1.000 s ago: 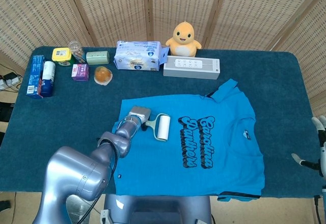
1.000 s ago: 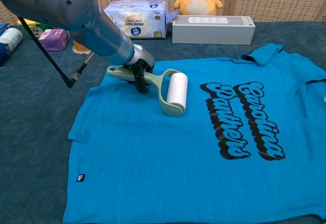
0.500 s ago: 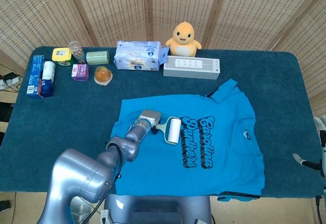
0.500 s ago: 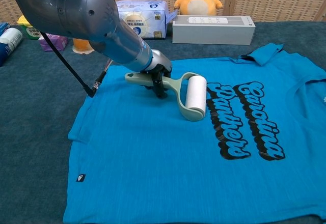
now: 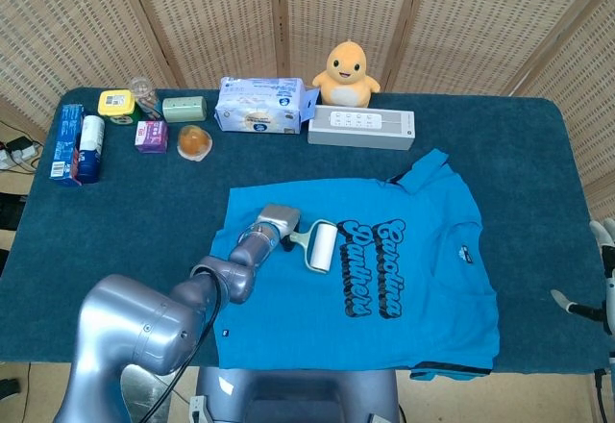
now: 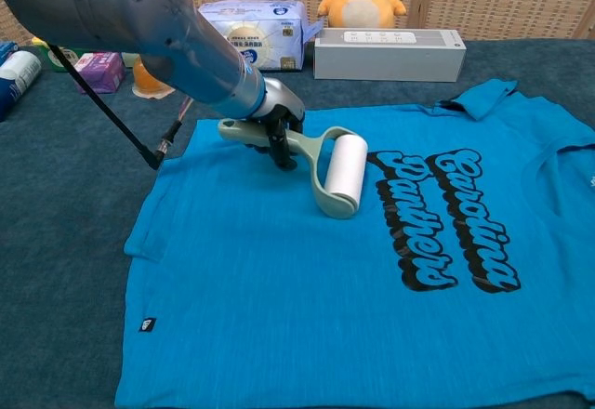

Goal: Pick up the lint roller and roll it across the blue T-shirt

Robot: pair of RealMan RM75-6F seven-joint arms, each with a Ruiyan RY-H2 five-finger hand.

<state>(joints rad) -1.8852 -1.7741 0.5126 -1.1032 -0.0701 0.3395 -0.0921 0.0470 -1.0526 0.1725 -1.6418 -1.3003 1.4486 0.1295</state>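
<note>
Fingers of the left hand [image 6: 277, 130] pinch the lint roller [image 6: 321, 168], pulled slightly back leftward across the blue T-shirt [image 6: 279, 279], mid-stroke.

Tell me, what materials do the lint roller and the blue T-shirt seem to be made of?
Lint roller: pale green frame and handle, likely matte plastic, moulded and rigid-looking; white drum, probably sticky paper.
Blue T-shirt: soft knit fabric, likely cotton, with fine heathered streaks and a flat black printed logo.
</note>
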